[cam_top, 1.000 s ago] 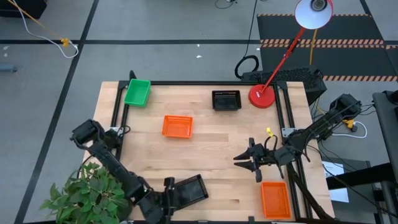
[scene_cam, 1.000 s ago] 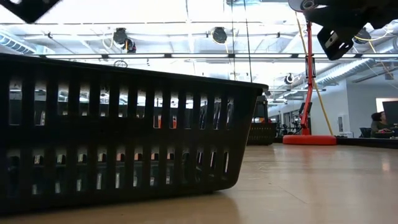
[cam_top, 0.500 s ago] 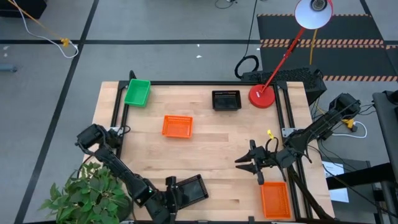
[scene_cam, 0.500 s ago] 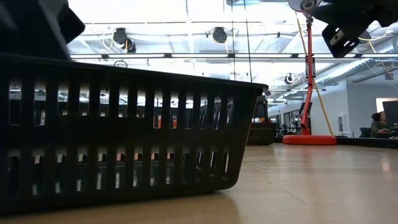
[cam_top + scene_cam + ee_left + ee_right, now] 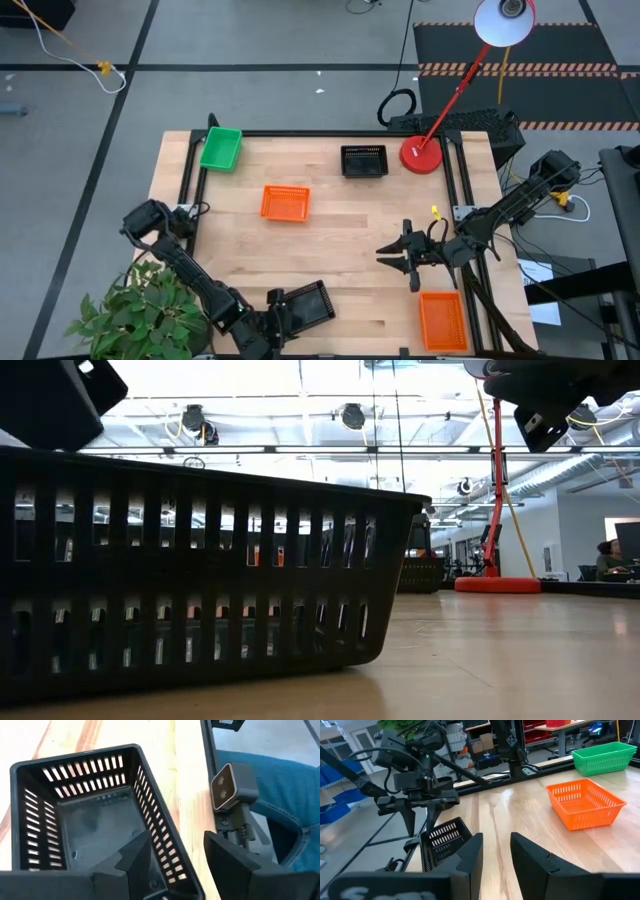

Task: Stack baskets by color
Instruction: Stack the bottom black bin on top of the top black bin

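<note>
Black slotted plastic basket (image 5: pixel 305 303) is sitting at the wooden bench's (image 5: pixel 340 215) near edge, its wall between the left gripper's (image 5: pixel 172 855) parted jaws, while the right gripper (image 5: pixel 397 254) is hovering spread and empty.

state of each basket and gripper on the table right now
left gripper: open, straddling near black basket's wall
near black basket: upright, empty
far black basket: upright
green basket: upright
middle orange basket: upright
corner orange basket: upright
right gripper: open, holding nothing
</note>
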Motion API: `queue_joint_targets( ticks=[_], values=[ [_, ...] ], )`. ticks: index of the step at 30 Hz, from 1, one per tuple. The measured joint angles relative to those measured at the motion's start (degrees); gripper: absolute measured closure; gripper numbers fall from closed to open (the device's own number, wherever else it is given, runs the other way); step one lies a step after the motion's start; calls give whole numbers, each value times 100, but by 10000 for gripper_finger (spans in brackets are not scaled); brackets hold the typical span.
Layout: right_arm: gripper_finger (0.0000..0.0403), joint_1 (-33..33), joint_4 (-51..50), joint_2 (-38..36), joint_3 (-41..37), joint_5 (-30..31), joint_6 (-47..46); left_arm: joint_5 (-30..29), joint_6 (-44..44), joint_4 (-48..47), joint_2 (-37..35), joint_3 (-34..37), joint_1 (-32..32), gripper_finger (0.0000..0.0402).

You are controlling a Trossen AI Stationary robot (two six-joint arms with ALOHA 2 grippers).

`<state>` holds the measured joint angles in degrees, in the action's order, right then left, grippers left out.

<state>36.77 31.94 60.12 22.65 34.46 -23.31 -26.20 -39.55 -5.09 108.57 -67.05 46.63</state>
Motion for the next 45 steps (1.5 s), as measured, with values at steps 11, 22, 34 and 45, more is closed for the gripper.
queue_joint_targets(
  ticks=[11, 22, 34, 45],
  values=[
    [307, 7, -58, 27, 0, -2, -146, -50, 18, 268, 22, 7, 37, 218],
    [307, 7, 86, 361, 0, -4, -230, 15, -248, 284, 62, 7, 198, 218],
    [307, -59, 491, 361, -2, -3, 293, -156, -269, 163, 549, 9, 219, 218],
    [307, -116, 471, 361, 23, -6, 392, -383, 290, -140, 506, 7, 148, 337]
  ],
)
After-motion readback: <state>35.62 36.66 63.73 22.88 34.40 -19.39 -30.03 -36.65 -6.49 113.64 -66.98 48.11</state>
